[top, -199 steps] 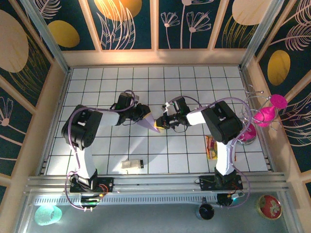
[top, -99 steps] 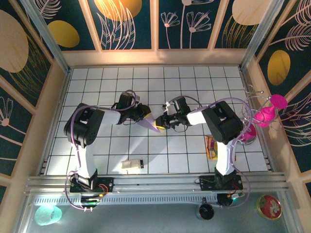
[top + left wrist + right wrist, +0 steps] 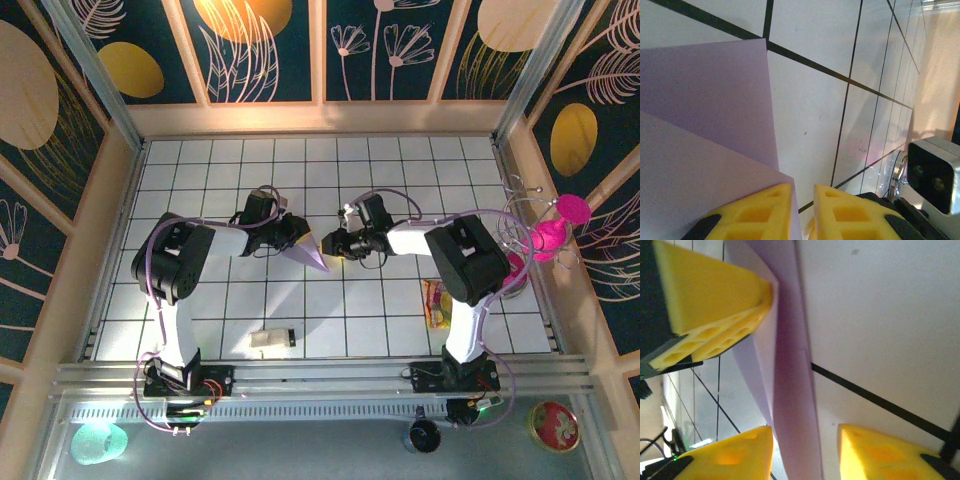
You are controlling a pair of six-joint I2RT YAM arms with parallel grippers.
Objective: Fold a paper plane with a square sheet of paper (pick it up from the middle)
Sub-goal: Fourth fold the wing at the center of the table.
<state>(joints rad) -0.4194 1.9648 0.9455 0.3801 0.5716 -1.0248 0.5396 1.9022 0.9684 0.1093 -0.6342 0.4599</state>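
Lilac paper plane [image 3: 310, 256] is at the middle of the counter [image 3: 400, 170]: left hand [image 3: 802, 210] pinches its wide end, right hand [image 3: 805, 455] is spread either side of the nose. Looks thin, floppy, near weightless and easily dented, so I'd grip lightly on the layered centre crease

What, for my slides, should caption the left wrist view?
Left gripper pinching the folded lilac paper over the tiled table.

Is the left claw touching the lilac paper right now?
Touching. The right wrist view shows a yellow finger of the left claw pressed against the folded lilac paper.
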